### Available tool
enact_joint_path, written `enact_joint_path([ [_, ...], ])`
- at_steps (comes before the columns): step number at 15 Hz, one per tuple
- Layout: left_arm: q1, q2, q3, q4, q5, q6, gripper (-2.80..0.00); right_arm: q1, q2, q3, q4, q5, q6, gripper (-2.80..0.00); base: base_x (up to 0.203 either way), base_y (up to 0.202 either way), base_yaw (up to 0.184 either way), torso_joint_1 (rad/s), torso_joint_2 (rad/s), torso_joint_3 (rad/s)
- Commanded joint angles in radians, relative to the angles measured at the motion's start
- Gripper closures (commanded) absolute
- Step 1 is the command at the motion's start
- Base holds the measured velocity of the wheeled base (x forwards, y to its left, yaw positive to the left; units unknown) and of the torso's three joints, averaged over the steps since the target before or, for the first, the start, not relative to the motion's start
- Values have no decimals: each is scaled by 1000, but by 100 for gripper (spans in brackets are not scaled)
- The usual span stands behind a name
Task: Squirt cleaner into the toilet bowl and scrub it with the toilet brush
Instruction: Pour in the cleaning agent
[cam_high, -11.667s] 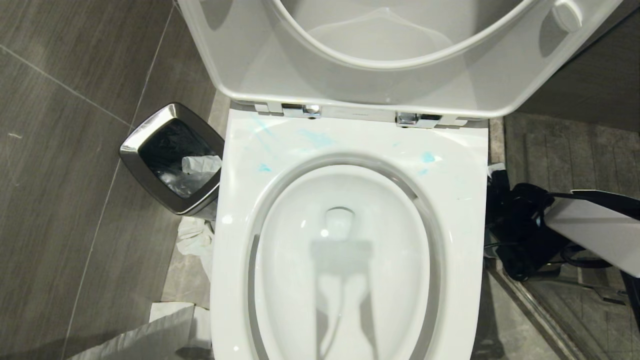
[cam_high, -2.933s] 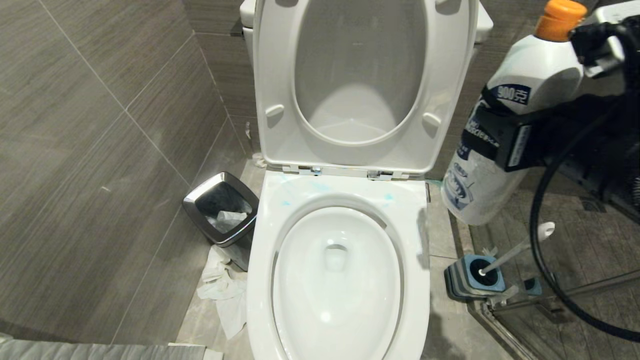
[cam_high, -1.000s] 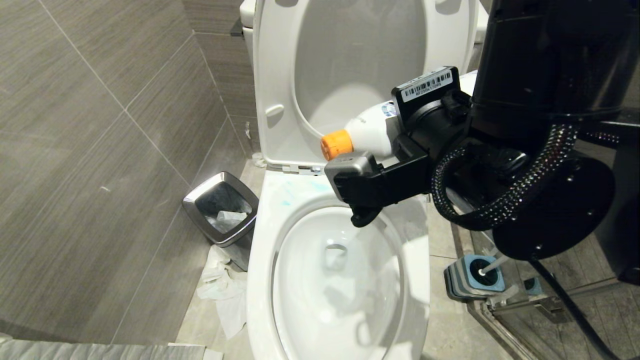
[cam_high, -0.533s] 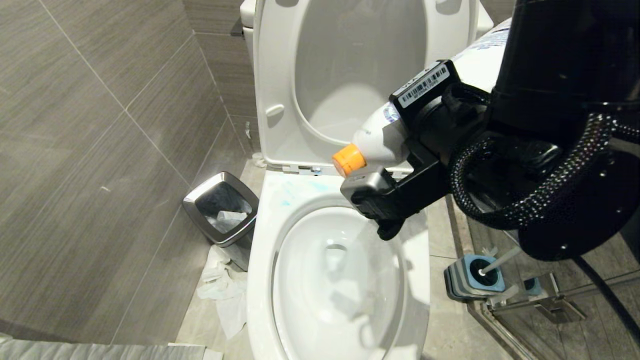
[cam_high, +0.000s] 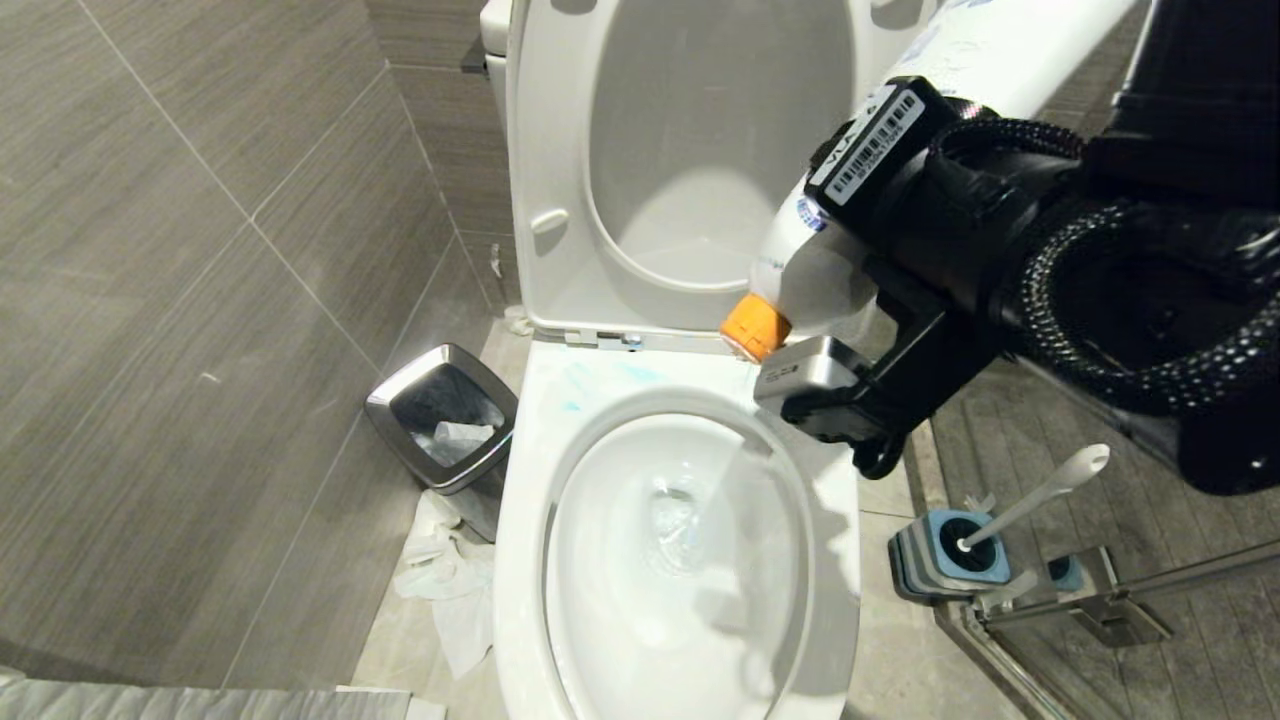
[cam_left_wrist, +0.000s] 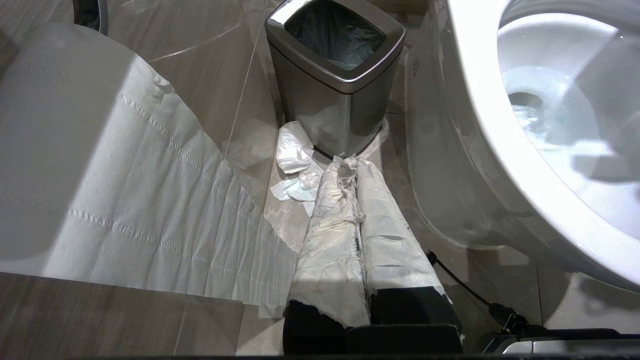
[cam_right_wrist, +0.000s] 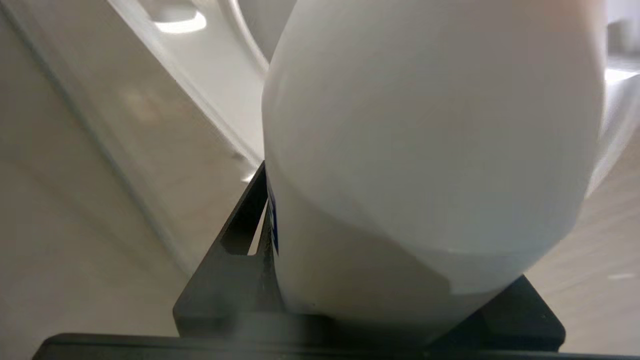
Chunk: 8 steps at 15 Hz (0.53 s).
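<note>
Bin (cam_high: 440, 418) left of the toilet bowl (cam_high: 520, 560); toilet brush (cam_high: 1030, 495) in holder (cam_high: 925, 565) right

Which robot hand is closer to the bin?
The left. The left gripper is up off the floor, short of the bin. The right gripper is up over the far side of the toilet bowl, holding the bottle.

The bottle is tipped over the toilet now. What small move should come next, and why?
Probably keep the right pincer holding the cleaner bottle tipped: its orange cap points down over the toilet bowl, and a thin stream seems to reach the water. The toilet brush waits in its holder.
</note>
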Motion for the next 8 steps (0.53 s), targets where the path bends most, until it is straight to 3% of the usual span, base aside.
enact_joint_path([
  [1,1,1,2,0,0,0,0,2,-16,-3,-3,10,-82,0,0,0,0,0,0,0],
  [3,1,1,2,0,0,0,0,2,-19,-21,-4,42,-166,0,0,0,0,0,0,0],
  [8,1,1,2,0,0,0,0,2,-3,-50,-9,59,-179,0,0,0,0,0,0,0],
])
